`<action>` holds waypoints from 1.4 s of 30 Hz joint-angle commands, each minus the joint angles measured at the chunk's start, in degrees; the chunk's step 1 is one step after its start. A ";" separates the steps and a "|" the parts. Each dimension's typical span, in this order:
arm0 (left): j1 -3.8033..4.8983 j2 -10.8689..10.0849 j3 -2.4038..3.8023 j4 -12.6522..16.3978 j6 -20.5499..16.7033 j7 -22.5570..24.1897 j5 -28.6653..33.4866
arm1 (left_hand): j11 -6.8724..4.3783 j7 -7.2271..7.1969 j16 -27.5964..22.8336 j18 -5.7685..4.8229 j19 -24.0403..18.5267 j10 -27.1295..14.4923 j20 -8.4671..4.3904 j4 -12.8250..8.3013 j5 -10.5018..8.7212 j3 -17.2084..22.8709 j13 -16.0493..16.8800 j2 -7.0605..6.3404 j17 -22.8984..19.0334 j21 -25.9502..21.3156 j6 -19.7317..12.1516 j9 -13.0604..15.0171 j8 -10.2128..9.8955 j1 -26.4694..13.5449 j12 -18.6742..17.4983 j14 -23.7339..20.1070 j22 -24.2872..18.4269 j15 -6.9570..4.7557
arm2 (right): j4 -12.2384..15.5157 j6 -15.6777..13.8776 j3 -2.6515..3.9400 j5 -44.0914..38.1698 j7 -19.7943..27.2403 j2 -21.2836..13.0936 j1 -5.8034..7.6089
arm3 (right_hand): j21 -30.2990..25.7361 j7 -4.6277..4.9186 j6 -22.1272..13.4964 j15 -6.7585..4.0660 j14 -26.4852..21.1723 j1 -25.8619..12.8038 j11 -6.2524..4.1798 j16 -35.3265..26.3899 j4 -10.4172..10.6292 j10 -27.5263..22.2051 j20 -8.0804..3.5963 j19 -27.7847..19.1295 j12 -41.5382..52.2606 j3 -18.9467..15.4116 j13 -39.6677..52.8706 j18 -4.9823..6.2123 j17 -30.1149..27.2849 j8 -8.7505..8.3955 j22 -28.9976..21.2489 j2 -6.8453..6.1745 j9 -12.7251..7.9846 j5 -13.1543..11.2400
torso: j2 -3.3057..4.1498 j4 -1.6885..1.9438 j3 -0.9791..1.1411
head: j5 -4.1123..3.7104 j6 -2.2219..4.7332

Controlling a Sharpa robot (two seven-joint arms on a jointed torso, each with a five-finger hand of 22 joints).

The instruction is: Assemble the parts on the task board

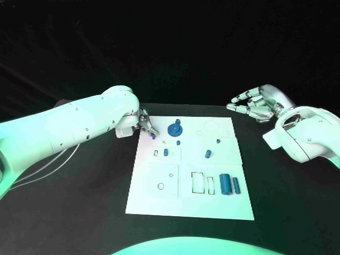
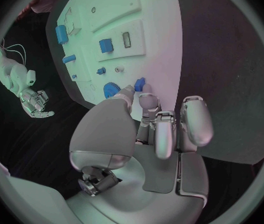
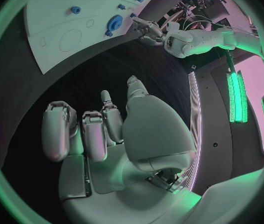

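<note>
Black table (image 1: 78,212) under dark backdrop, green wash of light. White task board (image 1: 193,202) central; all places given from it.

Left hand (image 1: 142,124) at board's far left corner, fingertips pinching a small blue part (image 2: 139,84), low over the board edge. Seen closer from the left wrist: thumb and a finger closed on that piece, other fingers curled alongside.

Blue gear (image 1: 175,129) just inboard of the held part. Small blue pegs (image 1: 208,154) mid-board. Two blue cylinders (image 1: 229,184) near the right edge, beside outlined slots.

Right hand (image 1: 256,106) off the far right corner, well apart from board, fingers spread, nothing held.

Probable step: seating pinched part near gear. Best done slowly, kept upright, lined over its socket before pressing. Exact socket too small to tell.
</note>
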 commanded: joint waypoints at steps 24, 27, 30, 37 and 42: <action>-0.01 -3.32 0.03 3.97 -3.37 3.51 7.16 | -0.22 0.18 0.09 -0.31 0.08 1.42 0.04 -8.23 0.58 28.34 -0.84 -5.69 13.42 0.27 -0.05 0.64 1.64 6.54 -0.29 5.45 0.65 0.07 | -0.07 0.59 0.00 -0.35 0.62 0.02 -0.05 | -0.21 -0.36 -0.12 -0.37 4.44 -0.25 -0.32 -0.14 -0.07 0.05 -0.04 -0.34 0.15 -0.41 2.69 0.98 8.34 0.27 3.28 0.40 -0.09 0.51 | -0.15 0.21 0.04 | 0.52 -0.26; -0.01 -4.84 0.04 6.31 -5.08 4.25 8.05 | -0.40 -0.07 0.26 -0.41 0.28 2.17 -0.03 -9.06 0.48 30.09 -0.43 -6.89 13.72 0.51 0.31 0.83 1.98 5.70 0.06 5.54 1.09 -0.03 | -0.06 0.58 0.00 -0.34 0.63 -0.03 -0.05 | -0.21 -0.36 -0.12 -0.37 4.44 -0.25 -0.32 -0.14 -0.07 0.05 -0.04 -0.34 0.15 -0.41 2.69 0.98 8.34 0.27 3.28 0.40 -0.09 0.51 | -0.13 0.17 0.06 | 0.66 -0.23; -0.01 -6.75 0.05 9.52 -7.08 4.92 8.72 | -0.48 -0.22 0.33 -0.46 0.41 2.62 -0.08 -9.44 0.44 30.82 -0.18 -7.38 13.84 0.67 0.56 0.92 2.15 5.23 0.27 5.58 1.38 -0.11 | -0.06 0.58 0.00 -0.33 0.62 -0.07 -0.05 | -0.21 -0.36 -0.12 -0.37 4.44 -0.25 -0.32 -0.14 -0.07 0.05 -0.04 -0.34 0.15 -0.41 2.69 0.98 8.34 0.27 3.28 0.40 -0.09 0.51 | -0.14 0.18 0.09 | 0.68 -0.28; -0.76 -10.73 0.04 16.49 -10.36 6.66 5.43 | -0.64 -0.37 0.46 -0.56 0.66 3.12 -0.21 -10.22 0.39 31.83 -0.18 -8.33 14.09 0.97 0.91 1.04 2.35 4.66 0.25 5.64 1.93 -0.23 | -0.04 0.59 0.00 -0.32 0.64 -0.20 -0.10 | -0.25 -0.37 -0.10 -0.38 4.44 -0.29 -0.33 -0.14 0.00 0.05 -0.04 -0.35 0.15 -0.49 2.68 0.99 8.33 0.31 3.26 0.49 -0.09 0.58 | -0.14 0.23 0.06 | 0.80 -0.34; -1.63 -12.19 0.01 19.03 -11.29 7.19 2.44 | -0.70 -0.41 0.54 -0.59 0.72 3.34 -0.25 -10.57 0.37 32.19 -0.17 -8.76 14.23 1.04 1.07 1.06 2.40 4.52 0.24 5.68 2.06 -0.26 | -0.06 0.58 0.00 -0.31 0.66 -0.24 -0.15 | -0.30 -0.38 -0.10 -0.39 4.44 -0.46 -0.34 -0.16 0.22 0.07 -0.06 -0.34 0.17 -0.70 2.68 1.00 8.31 0.39 3.24 0.70 -0.11 0.77 | -0.20 0.30 0.07 | 0.94 -0.47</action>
